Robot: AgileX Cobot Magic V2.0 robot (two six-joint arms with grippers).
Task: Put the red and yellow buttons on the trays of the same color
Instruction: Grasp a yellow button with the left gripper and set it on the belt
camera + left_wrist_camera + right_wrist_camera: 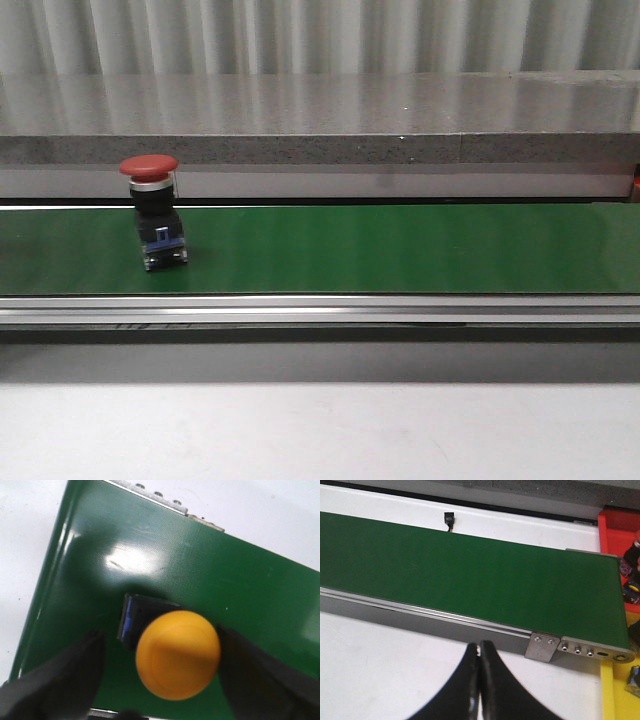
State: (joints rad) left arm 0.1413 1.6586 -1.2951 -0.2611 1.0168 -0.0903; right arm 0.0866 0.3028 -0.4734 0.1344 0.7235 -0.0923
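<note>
A red button point(152, 208) with a black and blue base stands upright on the green belt point(400, 250) at the left in the front view; neither gripper shows there. In the left wrist view a yellow button point(178, 654) stands on the belt point(240, 580), and my left gripper point(160, 636) is open with one dark finger point(70, 675) on each side of its cap. My right gripper point(480, 646) is shut on nothing over the white table in front of the belt. A red tray point(619, 527) and a yellow tray point(615, 695) lie past the belt's end.
The belt's metal rail point(320, 308) runs along its near side, with a bracket point(543, 647) at the end. A grey ledge point(320, 148) backs the belt. Button parts point(630, 575) lie at the trays' edge. A small black connector point(449, 519) sits behind the belt.
</note>
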